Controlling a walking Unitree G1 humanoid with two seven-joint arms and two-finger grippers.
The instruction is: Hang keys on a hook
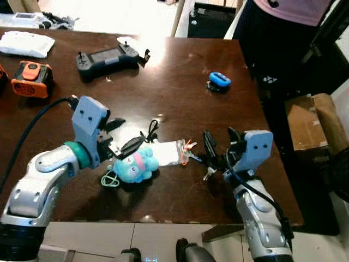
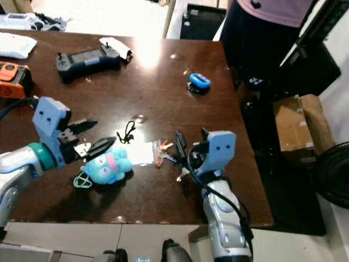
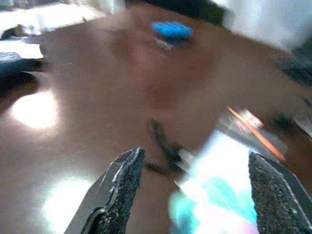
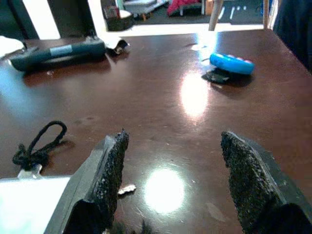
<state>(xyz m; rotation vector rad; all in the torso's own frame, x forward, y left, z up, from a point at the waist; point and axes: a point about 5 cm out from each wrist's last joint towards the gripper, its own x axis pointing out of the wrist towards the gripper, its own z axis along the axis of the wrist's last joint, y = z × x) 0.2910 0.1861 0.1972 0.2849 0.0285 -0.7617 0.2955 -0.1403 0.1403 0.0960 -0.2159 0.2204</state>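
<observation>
You are at the pick-up step: the keys (image 1: 188, 155) lie on the table (image 1: 180, 82) at lower centre, both the left gripper (image 1: 122, 139) and right gripper (image 1: 218, 147) spread wide and empty, so next close on them.

A dark brown table (image 1: 180, 71) is seen from above. A black handheld controller (image 1: 107, 57) is laid near its far edge, with a white cloth (image 1: 24, 43) at the far left corner and an orange and black device (image 1: 31, 79) nearer on that side. A small blue object (image 1: 220, 80) is placed toward the right edge. A cardboard box (image 1: 305, 123) is set on the floor beside the table, and a person (image 1: 283, 27) is stood at the far right corner.
</observation>
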